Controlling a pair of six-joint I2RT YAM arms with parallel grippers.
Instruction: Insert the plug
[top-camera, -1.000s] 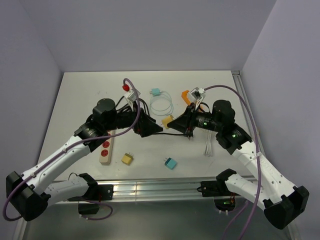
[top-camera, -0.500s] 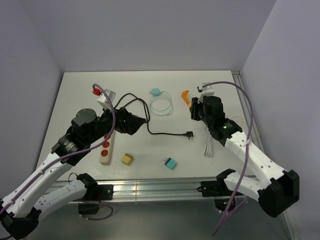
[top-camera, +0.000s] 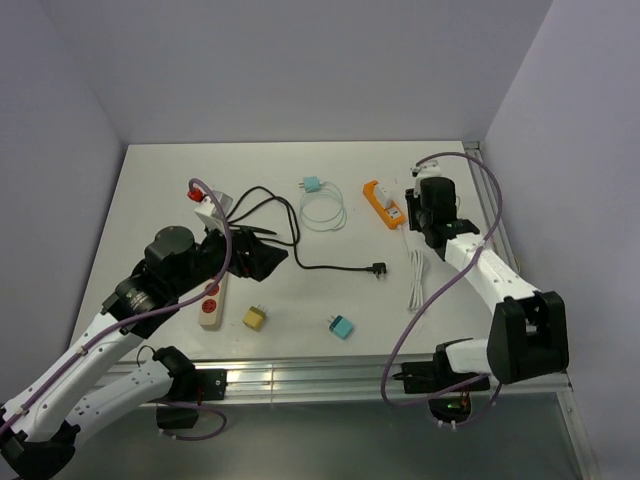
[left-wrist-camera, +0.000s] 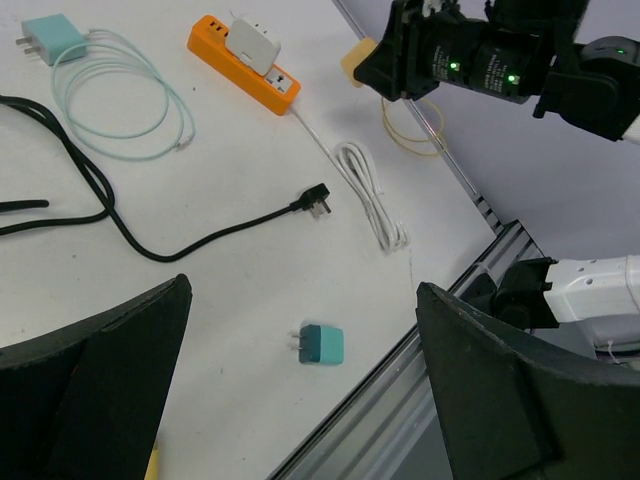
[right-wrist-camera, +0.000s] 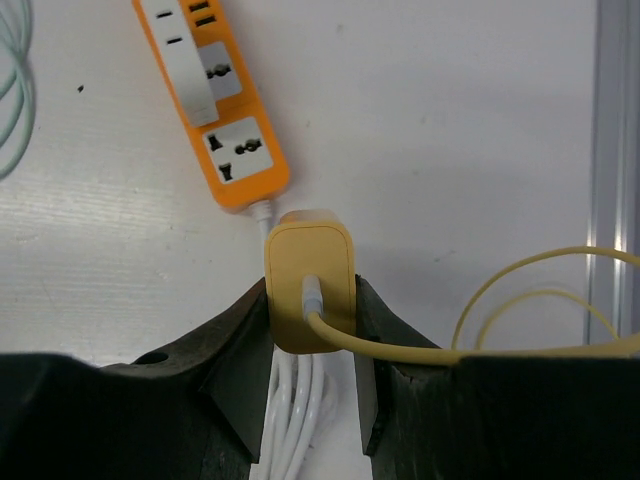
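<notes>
The right hand is clamped on the yellow plug, its fingers pressing one on each flank, and the plug's yellow cable loops off to the hand's right. Just ahead of this hand and a little to its left, the orange power strip lies flat on the counter. The socket nearest the hand is bare, and the plug sits close by the strip's end, in no socket. A white cord is bunched beneath the hand. The left hand is spread wide with nothing in it. Ahead of it lies the black cable, and a teal adapter sits below its open jaws.
</notes>
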